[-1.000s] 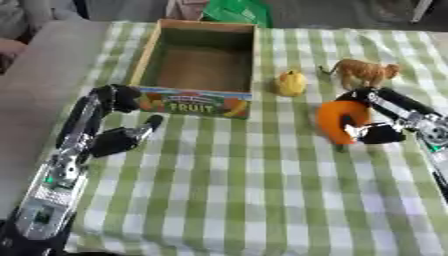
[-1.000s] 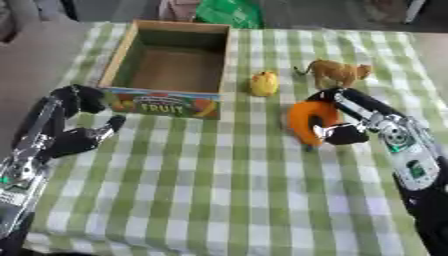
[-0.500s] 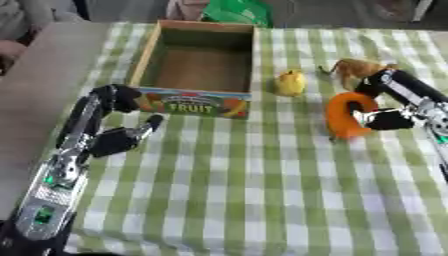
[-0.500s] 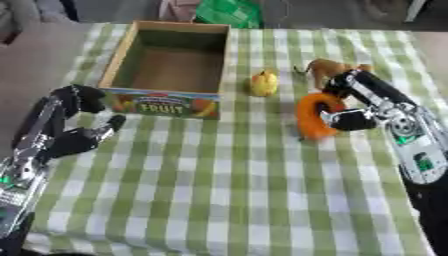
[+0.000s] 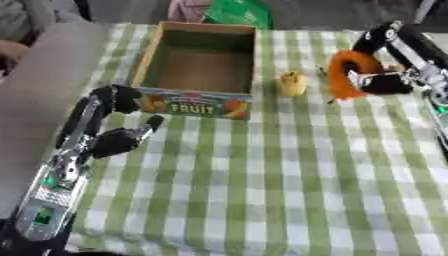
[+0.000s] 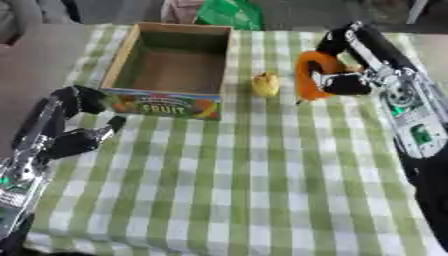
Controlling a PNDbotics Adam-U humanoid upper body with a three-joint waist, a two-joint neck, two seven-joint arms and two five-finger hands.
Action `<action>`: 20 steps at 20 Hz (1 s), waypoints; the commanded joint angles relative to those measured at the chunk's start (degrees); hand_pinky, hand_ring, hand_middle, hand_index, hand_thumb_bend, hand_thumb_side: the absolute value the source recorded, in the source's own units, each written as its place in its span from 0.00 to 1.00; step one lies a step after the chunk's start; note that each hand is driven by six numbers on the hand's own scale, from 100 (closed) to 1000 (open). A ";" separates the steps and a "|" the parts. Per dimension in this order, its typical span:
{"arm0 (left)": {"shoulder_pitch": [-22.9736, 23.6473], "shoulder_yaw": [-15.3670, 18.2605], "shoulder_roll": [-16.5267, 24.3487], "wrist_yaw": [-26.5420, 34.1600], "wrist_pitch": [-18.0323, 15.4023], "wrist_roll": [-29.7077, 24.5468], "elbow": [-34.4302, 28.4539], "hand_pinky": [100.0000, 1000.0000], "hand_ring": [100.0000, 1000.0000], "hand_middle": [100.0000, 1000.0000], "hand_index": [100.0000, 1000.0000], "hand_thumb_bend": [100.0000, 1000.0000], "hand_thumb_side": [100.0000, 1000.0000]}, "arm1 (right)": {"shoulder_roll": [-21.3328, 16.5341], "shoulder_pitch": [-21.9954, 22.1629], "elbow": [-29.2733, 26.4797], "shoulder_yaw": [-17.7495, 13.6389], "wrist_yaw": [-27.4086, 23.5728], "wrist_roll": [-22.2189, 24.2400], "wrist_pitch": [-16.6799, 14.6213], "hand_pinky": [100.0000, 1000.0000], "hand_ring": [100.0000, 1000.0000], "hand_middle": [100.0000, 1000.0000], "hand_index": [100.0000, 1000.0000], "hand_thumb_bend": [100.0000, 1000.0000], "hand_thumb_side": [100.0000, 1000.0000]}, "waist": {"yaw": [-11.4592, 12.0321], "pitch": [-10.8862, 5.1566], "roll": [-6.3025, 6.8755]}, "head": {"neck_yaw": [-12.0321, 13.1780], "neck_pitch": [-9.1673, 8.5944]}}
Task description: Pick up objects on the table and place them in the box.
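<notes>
My right hand (image 5: 385, 82) is shut on an orange curved object (image 5: 348, 72) and holds it above the table, right of the box. A small yellow object (image 5: 292, 83) lies on the cloth between the orange one and the box. The wooden box (image 5: 147, 61), with "FRUIT" on its front panel, stands open and shows nothing inside. Beside the box's front left corner my left hand (image 5: 118, 139) hovers with its fingers curled and nothing in them. The brown toy animal is hidden behind my right hand.
A green-and-white checked cloth (image 5: 262, 180) covers the table. A green bag (image 5: 236, 11) lies beyond the far edge of the table. A person's sleeve (image 5: 22, 22) shows at the far left corner.
My right hand has lifted the orange object and carried it away from me, toward the far side. The camera has hardly shifted. The left hand has stayed put.
</notes>
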 commanded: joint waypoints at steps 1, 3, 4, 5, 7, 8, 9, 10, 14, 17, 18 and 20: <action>-0.71 -0.26 0.76 0.40 -0.18 -0.44 -1.41 0.65 0.56 0.41 0.61 0.48 0.07 | -0.19 -3.57 1.34 -0.50 0.63 -1.24 0.02 0.63 0.58 0.25 0.34 0.00 0.00 | 0.44 -1.06 0.08 | -0.43 0.29; -0.95 -0.46 0.66 0.49 -0.26 -0.68 -1.48 0.65 0.56 0.41 0.61 0.48 0.07 | 0.77 -5.70 3.43 -1.09 1.42 -2.18 0.46 0.63 0.58 0.25 0.34 0.00 0.00 | 1.09 -1.04 0.14 | -0.70 0.29; -1.09 -0.57 0.61 0.54 -0.29 -0.80 -1.49 0.65 0.56 0.41 0.61 0.48 0.07 | 1.31 -6.75 4.62 -1.39 1.96 -2.70 0.68 0.63 0.58 0.25 0.34 0.00 0.00 | 1.44 -1.01 0.15 | -0.87 0.29; -1.25 -0.69 0.56 0.59 -0.30 -0.92 -1.50 0.65 0.56 0.41 0.61 0.48 0.07 | 1.87 -7.70 5.78 -1.70 2.58 -3.24 0.84 0.63 0.58 0.25 0.34 0.00 0.00 | 1.80 -0.98 0.15 | -1.05 0.29; -1.63 -0.98 0.42 0.68 -0.40 -1.23 -1.56 0.65 0.56 0.41 0.61 0.49 0.07 | 3.05 -9.44 8.11 -2.43 3.98 -4.34 1.13 0.63 0.58 0.25 0.34 0.00 0.00 | 2.55 -0.88 0.14 | -1.47 0.28; -1.95 -1.20 0.30 0.75 -0.47 -1.44 -1.60 0.65 0.56 0.41 0.61 0.49 0.07 | 3.76 -10.38 9.36 -2.93 4.76 -4.93 1.39 0.63 0.58 0.25 0.34 0.00 0.00 | 3.10 -0.76 0.11 | -1.76 0.18; -2.28 -1.44 0.18 0.82 -0.53 -1.67 -1.64 0.65 0.56 0.41 0.61 0.49 0.07 | 4.45 -11.25 10.59 -3.40 5.55 -5.48 1.65 0.63 0.58 0.25 0.34 0.00 0.00 | 3.66 -0.64 0.08 | -2.04 0.04; -2.66 -1.70 0.05 0.90 -0.60 -1.92 -1.68 0.65 0.56 0.41 0.61 0.49 0.07 | 5.15 -12.11 11.84 -3.90 6.40 -6.10 1.88 0.63 0.58 0.25 0.34 0.00 0.00 | 4.26 -0.48 0.03 | -2.37 -0.16; -4.36 -2.84 -0.55 1.24 -0.84 -3.06 -1.83 0.65 0.56 0.41 0.61 0.49 0.07 | 7.65 -14.86 16.10 -5.98 10.02 -8.87 2.69 0.63 0.57 0.25 0.34 0.00 0.00 | 6.82 0.19 -0.20 | -4.06 -1.15; -5.59 -3.64 -0.81 1.48 -1.01 -3.88 -1.97 0.65 0.56 0.41 0.61 0.49 0.07 | 9.17 -16.04 18.55 -7.24 12.61 -11.12 3.12 0.63 0.57 0.24 0.34 0.00 0.00 | 8.79 0.70 -0.38 | -5.44 -1.89; -6.00 -3.93 -0.87 1.57 -1.07 -4.17 -2.04 0.65 0.56 0.41 0.61 0.49 0.07 | 9.67 -16.31 19.31 -7.62 13.45 -11.91 3.29 0.63 0.58 0.24 0.34 0.00 0.00 | 9.51 0.89 -0.43 | -5.94 -2.19; -6.65 -4.46 -0.94 1.73 -1.18 -4.75 -2.14 0.65 0.56 0.41 0.61 0.49 0.07 | 10.65 -16.73 20.80 -8.33 14.98 -13.52 3.69 0.63 0.58 0.25 0.35 0.00 0.00 | 10.76 1.21 -0.49 | -6.81 -2.71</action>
